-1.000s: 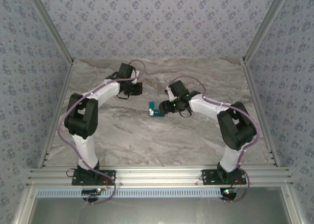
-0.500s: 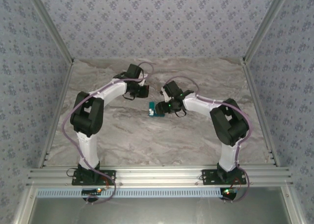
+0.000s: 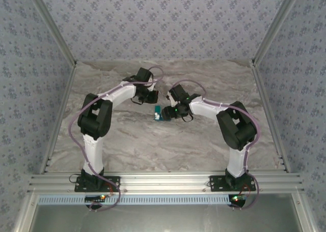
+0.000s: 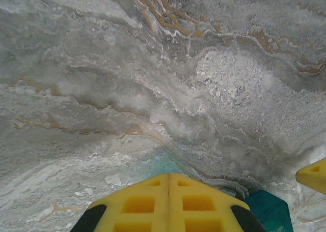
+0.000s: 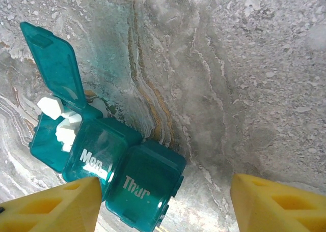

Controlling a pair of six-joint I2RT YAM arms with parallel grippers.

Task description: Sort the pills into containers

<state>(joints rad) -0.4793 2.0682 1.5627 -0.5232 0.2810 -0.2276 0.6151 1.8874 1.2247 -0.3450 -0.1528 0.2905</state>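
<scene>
1. My left gripper (image 4: 169,175): the yellow fingers (image 4: 137,204) are pressed flat together with nothing between them. From the wrist I see bare marble table (image 4: 153,79) ahead and a teal corner of the pill box (image 4: 267,209) low to the right.
2. Change on the left: a second ago this arm was further out toward its own side. In the overhead view the left gripper (image 3: 149,95) has swung inward and now sits near the box, just beyond it and to its left.
3. My right gripper (image 5: 165,180): the fingers (image 5: 275,201) stand well apart and are not clamped on anything. The pill box (image 5: 117,166) lies under the gap, closer to the left finger. I cannot tell whether that finger touches it.
4. Change on the right: the right gripper (image 3: 167,111) stayed by the box, while its elbow drew in a little toward the middle.
5. The pill box (image 3: 158,113) is mid-table between the two grippers, in the same spot as before.
6. Box detail from the right wrist: one end lid (image 5: 53,64) is tipped up and open, with white pills (image 5: 58,117) in that compartment. The neighbouring lids, "Mon" and "Thur", are closed.
</scene>
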